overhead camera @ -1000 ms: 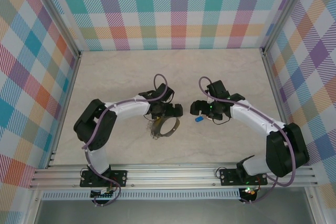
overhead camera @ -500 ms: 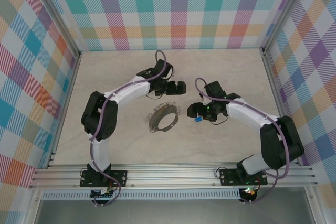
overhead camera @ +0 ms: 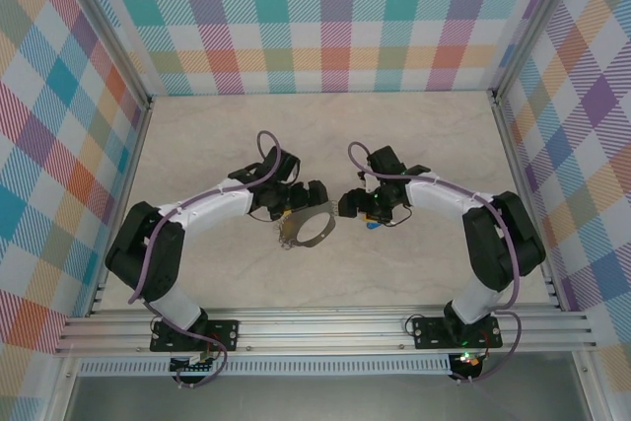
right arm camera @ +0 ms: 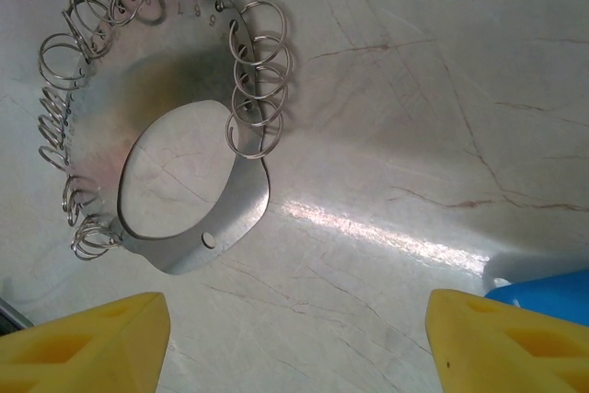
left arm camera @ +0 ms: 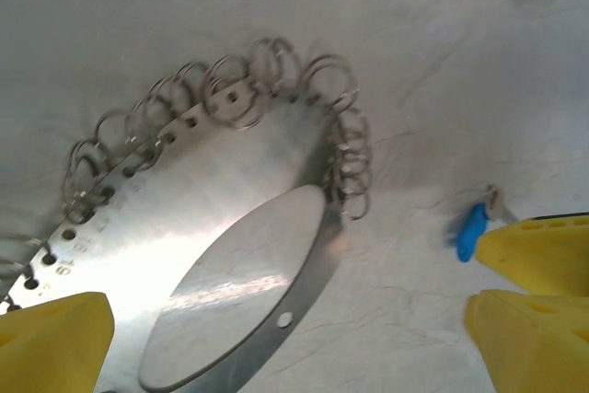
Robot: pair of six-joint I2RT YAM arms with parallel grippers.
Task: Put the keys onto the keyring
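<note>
Both pairs of jaws stand spread: the left gripper (left arm camera: 290, 342) hovers over the keyring (left arm camera: 184, 190), which rests on the counter (overhead camera: 217, 145), probably to pin it steady, while the right gripper (right arm camera: 294, 342) has the key (right arm camera: 543, 296) just beside one finger, not yet pinched.

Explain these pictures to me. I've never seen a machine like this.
Two robot arms are bolted at the near edge of a marbled table. One picture looks down from above and behind them; the other two come from wrist cameras, the yellow blocks in the bottom corners being that arm's own fingers. A wide metal keyring, hung with small wire loops, lies on the table, a tiny blue-headed key beside it. The left gripper and right gripper both stand open, holding nothing.
</note>
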